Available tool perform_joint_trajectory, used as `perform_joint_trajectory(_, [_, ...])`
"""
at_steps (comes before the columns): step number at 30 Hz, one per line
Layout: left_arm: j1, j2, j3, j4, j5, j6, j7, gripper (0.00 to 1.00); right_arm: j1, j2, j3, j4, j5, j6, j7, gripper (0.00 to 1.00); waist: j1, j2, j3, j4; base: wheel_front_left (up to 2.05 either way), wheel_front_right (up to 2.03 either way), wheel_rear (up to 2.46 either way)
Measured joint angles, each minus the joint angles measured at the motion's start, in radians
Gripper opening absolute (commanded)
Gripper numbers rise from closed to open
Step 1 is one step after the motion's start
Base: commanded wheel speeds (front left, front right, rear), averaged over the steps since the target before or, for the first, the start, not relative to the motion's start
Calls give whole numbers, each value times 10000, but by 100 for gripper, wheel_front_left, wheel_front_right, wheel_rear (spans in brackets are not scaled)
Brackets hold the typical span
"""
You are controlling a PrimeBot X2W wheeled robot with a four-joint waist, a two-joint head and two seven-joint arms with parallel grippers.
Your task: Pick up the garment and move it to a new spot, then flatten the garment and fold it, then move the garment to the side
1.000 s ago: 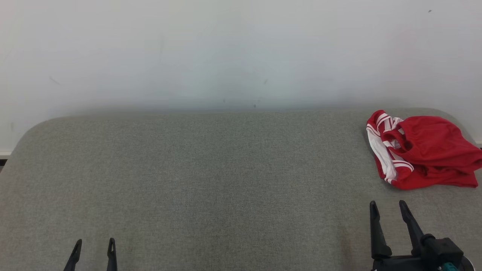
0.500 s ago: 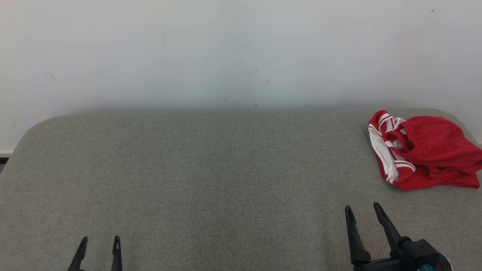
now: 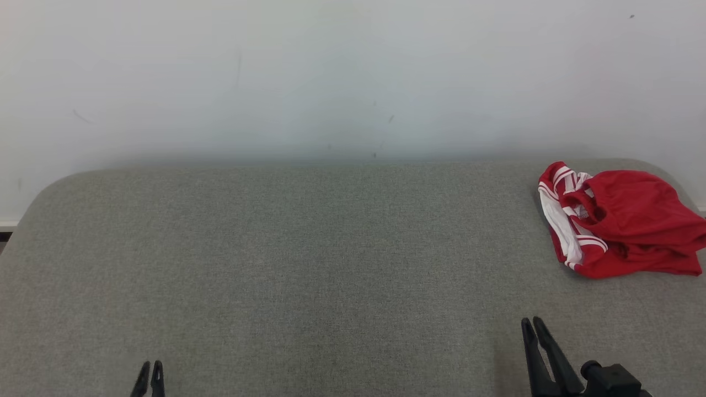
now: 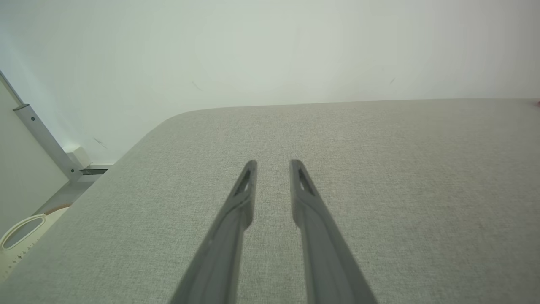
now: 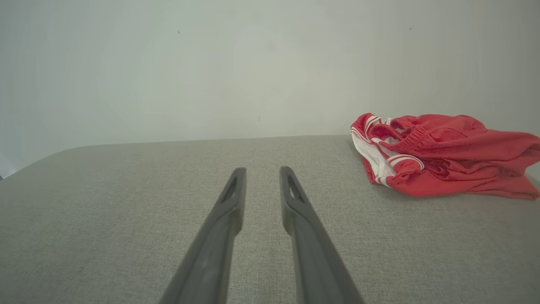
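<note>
Here's the garment (image 3: 623, 220), lying on the table (image 3: 331, 248) in the far right corner and reaching the right edge. The wall (image 3: 331, 71) stands just behind the far edge. The right gripper (image 3: 531, 321) is at the near edge, before the garment and well apart from it. The left gripper (image 3: 152, 364) is at the near edge, toward the left corner.
</note>
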Motion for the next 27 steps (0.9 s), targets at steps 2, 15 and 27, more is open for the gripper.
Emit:
perform_joint_trajectory(2, [104,-119,-77,174,0,0,25,0,122,0,0,199,4,0,21,0,0,0,1,0,0,0,0])
perform_joint_trajectory(15, [56,-587,38,376,-1910,-378,313,0,135,-4,-399,424,2151,0,809,0,0,0,53,-9,0,0,0])
perform_joint_trajectory(27, [-202,-932,284,416,-3881,-803,606,0,-127,-13,-863,443,4412,0,1593,0,0,1,110,-17,0,0,0])
